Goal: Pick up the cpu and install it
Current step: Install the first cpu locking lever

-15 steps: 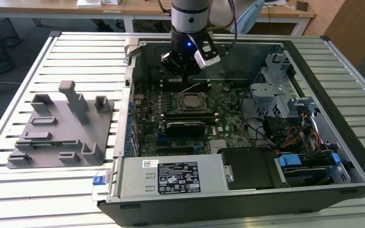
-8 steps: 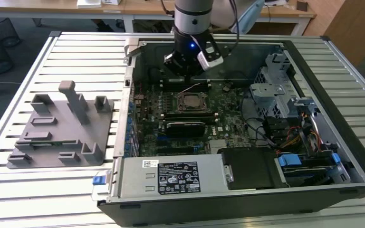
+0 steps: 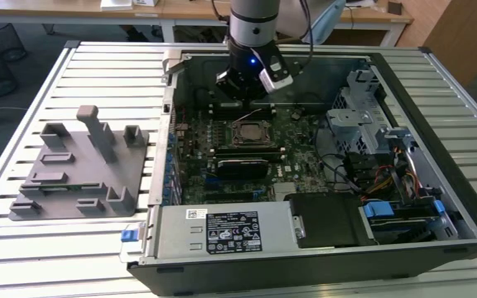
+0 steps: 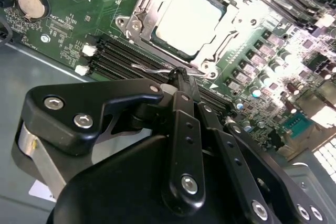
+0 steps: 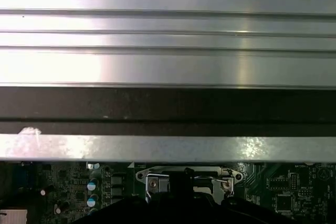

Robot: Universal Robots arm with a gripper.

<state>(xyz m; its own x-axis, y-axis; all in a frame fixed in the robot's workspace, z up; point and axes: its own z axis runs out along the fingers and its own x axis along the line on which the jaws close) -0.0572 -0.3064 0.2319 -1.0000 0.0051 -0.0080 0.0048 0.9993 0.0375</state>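
Take the case (image 3: 437, 143) as your landmark; it lies open on the slatted table (image 3: 106, 59).

Left of the case in the exterior view, you have the grey holder (image 3: 81, 167) on the table, posts upright, just beside the case wall.

Inside the case, at its near edge, the power supply (image 3: 222, 233) lies with its label up. Beyond it you see the green board (image 3: 297, 158), with the socket (image 3: 249, 132) near the middle of the case.

The cpu (image 4: 189, 17) sits in the socket. In the second wrist view its pale metal top faces up, level within the metal frame (image 4: 139, 9), which lies open around it. A thin wire lever (image 4: 152, 68) stands raised from the frame's edge nearest the claw. Dark memory slots (image 4: 118, 59) run beside that same edge.

The gripper (image 3: 243, 102) hangs over the board just past the socket, toward the far wall of the case. In the second wrist view the gripper (image 4: 181, 80) has its fingers drawn together, the tip at the wire lever, touching or nearly so; you cannot tell which. It holds nothing you can see.

Right of the socket, the drive cage (image 3: 363, 124) and cables (image 3: 371, 180) fill the case's right side.
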